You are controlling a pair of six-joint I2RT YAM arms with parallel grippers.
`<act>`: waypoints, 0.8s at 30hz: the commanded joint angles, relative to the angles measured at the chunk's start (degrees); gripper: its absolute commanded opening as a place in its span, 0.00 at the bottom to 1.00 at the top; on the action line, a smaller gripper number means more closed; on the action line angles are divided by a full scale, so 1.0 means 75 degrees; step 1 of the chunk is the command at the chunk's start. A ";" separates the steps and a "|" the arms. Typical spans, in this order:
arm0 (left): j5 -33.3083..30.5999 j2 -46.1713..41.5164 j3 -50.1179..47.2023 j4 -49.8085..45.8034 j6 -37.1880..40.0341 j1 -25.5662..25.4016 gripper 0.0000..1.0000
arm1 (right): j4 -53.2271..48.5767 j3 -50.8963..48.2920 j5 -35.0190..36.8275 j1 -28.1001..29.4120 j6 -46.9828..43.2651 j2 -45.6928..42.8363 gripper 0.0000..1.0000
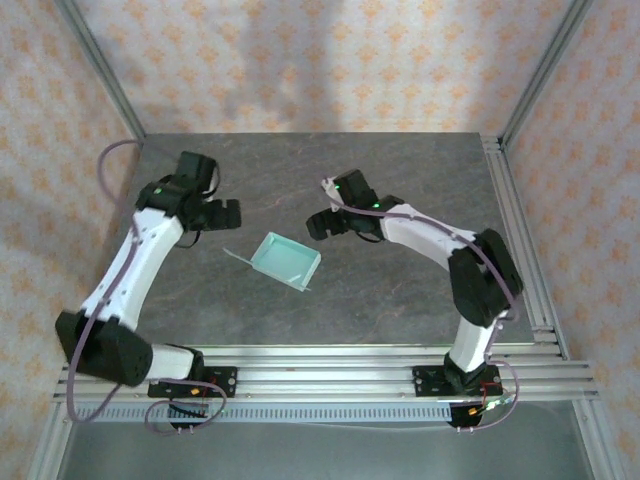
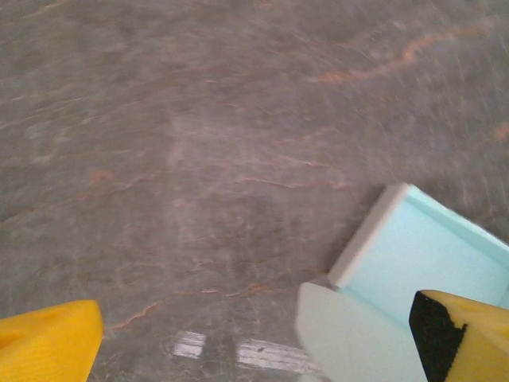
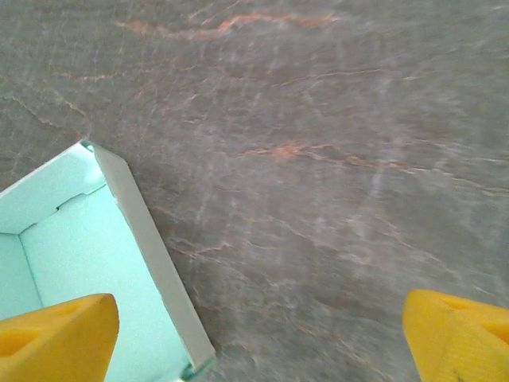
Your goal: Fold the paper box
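Observation:
The paper box is a pale mint-blue shallow tray with raised walls, lying on the table's middle with a thin flap sticking out at its left corner. My left gripper hovers above and left of it, open, nothing between its yellow fingers. In the left wrist view the paper box sits at the lower right with a flat flap lying out. My right gripper hangs just beyond the box's right corner, open and holding nothing. In the right wrist view the box lies at the lower left.
The dark marbled tabletop spreads around the box. Aluminium rails run along the near edge and the right side. Patterned walls close in the back and sides.

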 commanded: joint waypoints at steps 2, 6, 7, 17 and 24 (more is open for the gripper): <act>-0.0199 -0.1222 -0.0724 0.0765 -0.0740 0.0366 1.00 | 0.0062 0.0620 -0.0026 0.0339 0.0156 0.0732 0.92; -0.0200 -0.1817 -0.1057 0.0599 -0.0709 0.0405 1.00 | -0.0276 0.1252 0.0029 0.0643 0.0135 0.1490 0.93; -0.0170 -0.1910 -0.1126 0.0579 -0.0715 0.0404 1.00 | -0.0456 0.1461 0.0038 0.0691 0.0196 0.1682 0.93; 0.0426 -0.2237 -0.1355 0.0408 -0.0643 0.0406 1.00 | -0.1673 0.3075 0.0679 0.0854 0.0640 0.3022 0.92; 0.0765 -0.1997 -0.1229 0.0446 -0.0466 0.0404 1.00 | -0.1805 0.2997 0.1618 0.0378 0.1196 0.2795 0.91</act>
